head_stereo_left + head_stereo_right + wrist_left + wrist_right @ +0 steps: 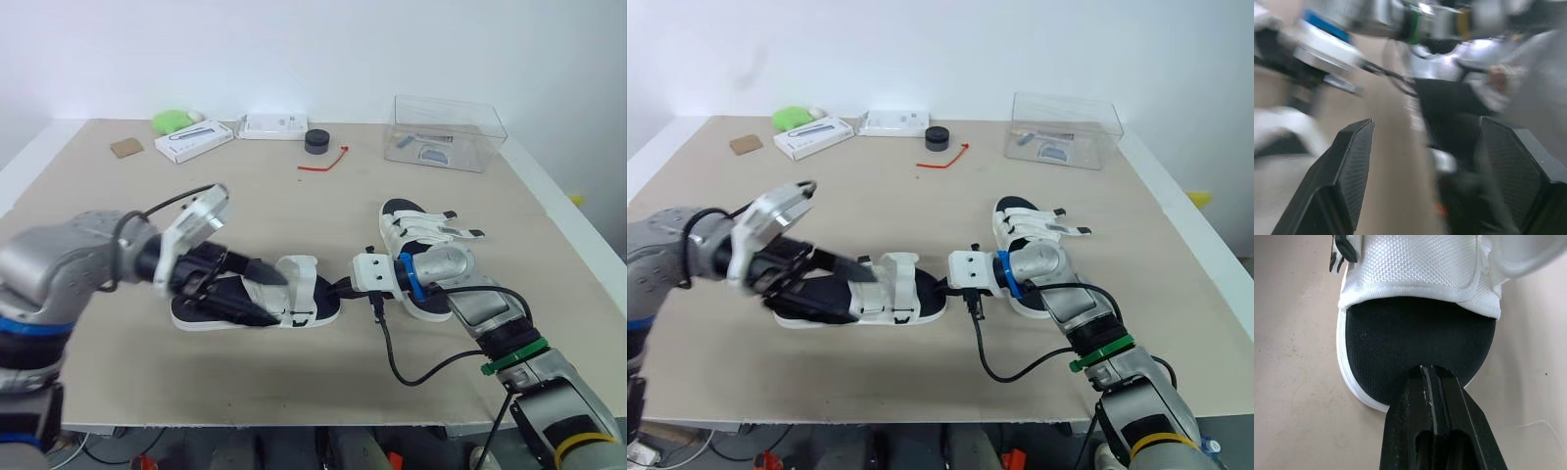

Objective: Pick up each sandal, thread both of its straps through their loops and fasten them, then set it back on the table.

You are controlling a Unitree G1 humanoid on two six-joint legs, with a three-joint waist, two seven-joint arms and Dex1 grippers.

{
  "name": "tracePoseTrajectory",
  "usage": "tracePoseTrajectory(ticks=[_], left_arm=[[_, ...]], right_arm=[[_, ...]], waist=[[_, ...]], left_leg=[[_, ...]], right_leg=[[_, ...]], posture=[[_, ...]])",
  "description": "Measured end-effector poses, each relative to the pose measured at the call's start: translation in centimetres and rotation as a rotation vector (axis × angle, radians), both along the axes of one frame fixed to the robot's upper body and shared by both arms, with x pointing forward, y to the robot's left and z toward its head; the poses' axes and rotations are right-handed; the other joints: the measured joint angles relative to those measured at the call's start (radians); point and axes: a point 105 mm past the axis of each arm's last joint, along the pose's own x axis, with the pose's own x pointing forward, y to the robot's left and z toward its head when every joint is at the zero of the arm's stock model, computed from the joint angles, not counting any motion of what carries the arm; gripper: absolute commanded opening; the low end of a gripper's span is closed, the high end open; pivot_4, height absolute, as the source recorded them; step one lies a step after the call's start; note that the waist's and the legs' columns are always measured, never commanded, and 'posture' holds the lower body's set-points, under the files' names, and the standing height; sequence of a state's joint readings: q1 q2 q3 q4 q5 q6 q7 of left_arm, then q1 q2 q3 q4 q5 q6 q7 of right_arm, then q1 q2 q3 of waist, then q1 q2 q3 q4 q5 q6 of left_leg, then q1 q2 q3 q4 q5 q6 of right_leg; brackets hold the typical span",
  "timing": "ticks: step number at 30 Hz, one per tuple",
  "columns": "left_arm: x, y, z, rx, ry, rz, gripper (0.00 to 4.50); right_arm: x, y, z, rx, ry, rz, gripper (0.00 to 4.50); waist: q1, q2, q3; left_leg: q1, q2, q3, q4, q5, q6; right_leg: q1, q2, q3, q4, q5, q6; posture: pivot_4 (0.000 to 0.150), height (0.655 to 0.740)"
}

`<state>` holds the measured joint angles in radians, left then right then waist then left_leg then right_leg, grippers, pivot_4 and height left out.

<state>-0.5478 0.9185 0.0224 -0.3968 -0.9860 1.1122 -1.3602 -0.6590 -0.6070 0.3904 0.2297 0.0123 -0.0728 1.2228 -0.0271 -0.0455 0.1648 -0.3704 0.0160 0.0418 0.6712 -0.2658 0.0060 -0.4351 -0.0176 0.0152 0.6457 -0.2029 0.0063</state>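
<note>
One sandal [304,311], with white straps and a black footbed, lies flat near the table's front middle, toe toward my right arm. My left gripper [274,297] is open over its heel half, both fingers well above the sandal. My right gripper [1430,374] is shut, and its tip rests on the toe end of the black footbed [1415,333]. The second sandal [416,227] lies to the right, partly behind my right wrist, with its straps loose.
At the back right stands a clear plastic box [449,132]. Along the far edge are a black round tin [316,140], a red tie [328,162], two white boxes [194,139], a green object [173,120] and a brown square [125,148].
</note>
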Motion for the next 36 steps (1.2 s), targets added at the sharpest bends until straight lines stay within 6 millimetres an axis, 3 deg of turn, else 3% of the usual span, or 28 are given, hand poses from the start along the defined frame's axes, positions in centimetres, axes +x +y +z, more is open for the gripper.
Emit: tracePoseTrajectory(ticks=[7, 10, 11, 13, 20, 27, 36], left_arm=[[-1.9, 0.6, -1.2, 0.018, 0.079, 0.032, 3.54], [-2.6, 0.0, -4.6, 0.014, 0.077, 0.124, 3.54], [-2.6, -0.3, -6.1, 0.023, 0.078, 0.158, 3.54], [-2.0, -0.6, -7.2, 0.030, 0.019, 0.227, 3.54], [0.3, -2.0, -8.1, -0.078, -0.184, 0.437, 3.54], [0.5, -2.1, -10.0, -0.042, -0.147, 0.483, 3.54], [1.7, -2.7, -10.2, -0.075, -0.121, 0.517, 3.54]], right_arm=[[0.3, -0.1, -0.1, -0.006, -0.003, -0.001, 0.00], [0.2, 0.2, -0.1, -0.009, -0.003, 0.013, 0.00], [0.3, 0.2, -0.1, -0.008, -0.004, 0.015, 0.00], [0.4, 0.0, -0.1, -0.011, 0.000, 0.008, 0.00], [0.4, 0.1, -0.2, -0.011, -0.004, 0.007, 0.00], [0.4, 0.1, -0.2, -0.011, -0.001, 0.006, 0.00], [0.4, 0.1, -0.2, -0.010, -0.001, 0.006, 0.00]], waist=[[0.004, -0.003, 0.001], [0.003, 0.004, -0.002], [0.003, 0.002, -0.002], [0.007, -0.005, -0.001], [0.007, -0.002, -0.001], [0.007, -0.002, -0.001], [0.007, -0.002, -0.001]], left_leg=[[0.001, 0.001, -0.002, 0.001, 0.002, 0.000], [0.002, 0.000, 0.001, -0.001, 0.001, -0.001], [0.001, 0.000, 0.000, 0.000, 0.001, -0.001], [0.001, 0.004, -0.001, 0.001, 0.002, -0.002], [0.003, 0.004, -0.001, 0.000, 0.003, -0.001], [0.002, 0.004, 0.000, 0.000, 0.003, -0.001], [0.002, 0.004, -0.001, 0.000, 0.003, -0.001]], right_leg=[[0.001, 0.001, -0.001, 0.000, 0.001, 0.000], [0.001, -0.002, 0.002, 0.000, 0.000, 0.000], [0.001, -0.002, 0.002, 0.000, 0.001, -0.001], [0.001, 0.000, -0.001, 0.000, 0.003, -0.004], [0.002, 0.001, -0.001, 0.000, 0.003, -0.004], [0.002, 0.001, -0.001, 0.000, 0.003, -0.004], [0.001, 0.003, -0.001, 0.000, 0.003, -0.004]], posture=[[0.150, 0.7400], [0.150, 0.7400], [0.150, 0.7400], [0.150, 0.7400], [0.150, 0.7400], [0.150, 0.7400], [0.150, 0.7400]])
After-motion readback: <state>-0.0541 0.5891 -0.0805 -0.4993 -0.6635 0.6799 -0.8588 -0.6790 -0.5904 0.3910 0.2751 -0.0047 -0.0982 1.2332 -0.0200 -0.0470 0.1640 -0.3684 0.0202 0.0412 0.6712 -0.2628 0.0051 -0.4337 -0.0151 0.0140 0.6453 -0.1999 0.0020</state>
